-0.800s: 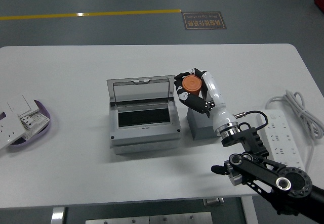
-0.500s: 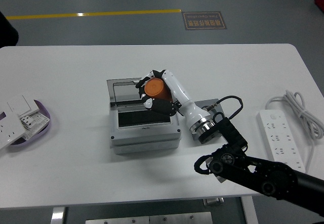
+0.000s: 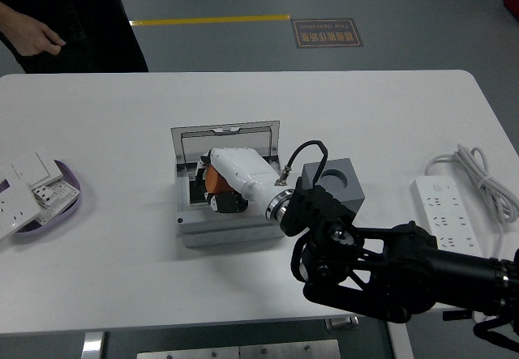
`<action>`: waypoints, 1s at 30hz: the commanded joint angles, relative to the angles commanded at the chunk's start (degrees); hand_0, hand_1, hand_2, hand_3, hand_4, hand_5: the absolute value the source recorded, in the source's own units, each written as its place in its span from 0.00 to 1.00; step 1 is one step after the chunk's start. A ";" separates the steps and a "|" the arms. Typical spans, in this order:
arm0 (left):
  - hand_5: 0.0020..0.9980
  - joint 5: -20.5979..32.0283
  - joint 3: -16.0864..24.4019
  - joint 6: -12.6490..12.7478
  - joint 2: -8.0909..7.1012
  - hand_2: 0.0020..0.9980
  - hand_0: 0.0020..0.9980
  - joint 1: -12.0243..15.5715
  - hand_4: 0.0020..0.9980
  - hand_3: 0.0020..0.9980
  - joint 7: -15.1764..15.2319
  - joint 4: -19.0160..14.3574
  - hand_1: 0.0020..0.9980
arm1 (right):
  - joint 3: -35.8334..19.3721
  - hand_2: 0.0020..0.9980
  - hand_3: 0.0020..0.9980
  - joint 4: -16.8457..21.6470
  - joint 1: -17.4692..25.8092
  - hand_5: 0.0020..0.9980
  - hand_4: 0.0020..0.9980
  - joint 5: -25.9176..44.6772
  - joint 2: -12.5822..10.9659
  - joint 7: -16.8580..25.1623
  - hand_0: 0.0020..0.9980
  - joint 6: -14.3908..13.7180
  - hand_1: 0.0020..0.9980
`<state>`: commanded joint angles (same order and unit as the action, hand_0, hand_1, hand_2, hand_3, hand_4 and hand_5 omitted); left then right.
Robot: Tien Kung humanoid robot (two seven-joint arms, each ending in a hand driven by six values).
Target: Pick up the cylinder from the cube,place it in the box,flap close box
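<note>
The orange cylinder (image 3: 216,181) is down inside the grey box (image 3: 231,228), whose lid (image 3: 227,143) stands open at the back. My right hand (image 3: 217,187) reaches into the box from the right, its fingers still curled around the cylinder. The white forearm covers most of the box's dark opening. To the right of the box stands the grey cube (image 3: 334,184), with an empty round hole in its top. My left arm is not in view.
A purple dish (image 3: 66,203) with white wall sockets sits at the left edge. A white power strip (image 3: 450,213) with its coiled cable lies at the right. A person in dark clothes stands at the far left side, one hand (image 3: 39,38) hanging loose.
My right hand carried the cylinder from above the cube leftward over the box, then lowered it into the opening. A person has come into view at the top left.
</note>
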<state>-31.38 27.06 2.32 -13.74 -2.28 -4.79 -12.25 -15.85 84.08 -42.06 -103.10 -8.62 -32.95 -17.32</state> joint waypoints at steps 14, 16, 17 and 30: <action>0.21 0.03 -0.25 -0.01 -0.06 0.61 0.59 -0.26 0.69 0.63 -0.06 -0.02 0.62 | 2.43 0.63 0.63 -3.09 -1.26 0.06 0.39 -1.57 1.49 -3.08 0.66 0.29 0.61; 0.21 -0.09 -0.19 -0.03 -0.04 0.61 0.59 -0.28 0.69 0.63 -0.07 -0.04 0.62 | 2.61 0.67 0.67 -3.22 -1.31 0.29 0.48 -1.72 1.59 -2.98 0.75 0.33 0.65; 0.21 -0.13 -0.16 -0.03 -0.03 0.61 0.59 -0.28 0.69 0.63 -0.08 -0.05 0.62 | 2.66 0.67 0.67 -3.25 -1.33 0.29 0.48 -1.78 1.61 -2.93 0.75 0.34 0.65; 0.21 -1.20 0.55 -0.04 0.01 0.61 0.60 -0.57 0.69 0.63 -0.13 -0.25 0.62 | 2.86 0.69 0.70 -3.53 -1.31 0.42 0.73 -1.62 1.72 -1.54 0.81 0.26 0.67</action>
<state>-32.57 27.61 2.27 -13.72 -2.84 -4.92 -12.50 -12.99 80.55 -43.37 -104.72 -6.91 -34.49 -17.06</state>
